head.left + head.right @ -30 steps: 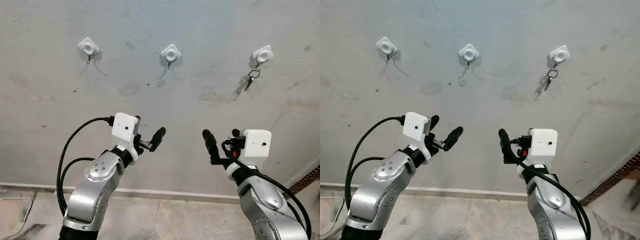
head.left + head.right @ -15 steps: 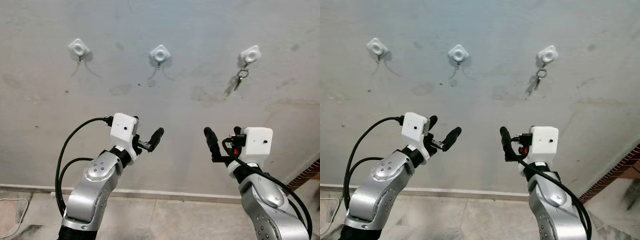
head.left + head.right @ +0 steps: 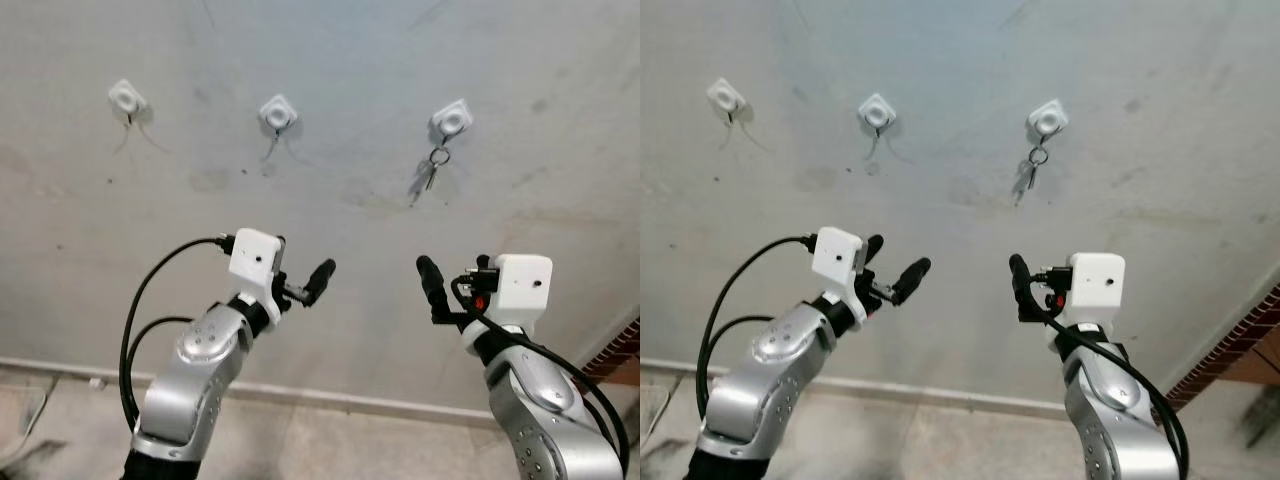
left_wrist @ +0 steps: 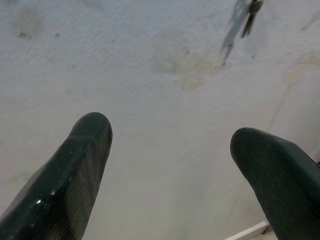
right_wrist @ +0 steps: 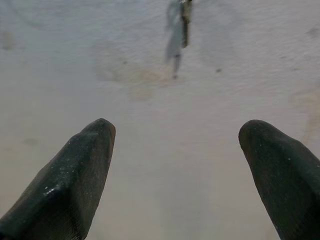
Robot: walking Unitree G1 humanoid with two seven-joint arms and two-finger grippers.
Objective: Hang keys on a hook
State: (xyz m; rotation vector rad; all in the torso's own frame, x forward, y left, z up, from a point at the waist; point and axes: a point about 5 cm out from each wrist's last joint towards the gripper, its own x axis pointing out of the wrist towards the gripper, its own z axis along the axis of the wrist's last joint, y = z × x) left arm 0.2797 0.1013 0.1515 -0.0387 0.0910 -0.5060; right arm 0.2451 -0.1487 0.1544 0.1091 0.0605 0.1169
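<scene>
Keys (image 3: 430,172): hanging from the right hook (image 3: 451,121) on the grey wall (image 3: 330,70), dangling against the plaster.
Other hooks: the middle hook (image 3: 278,114) and the left hook (image 3: 126,98) are sitting bare in the same row.
Left gripper (image 3: 303,282): I am holding it up in front of the wall, well below the hooks, jaws spread, gripping nothing.
Right gripper (image 3: 452,287): I am raising it below the keys, well apart from them, jaws spread wide, gripping nothing.
</scene>
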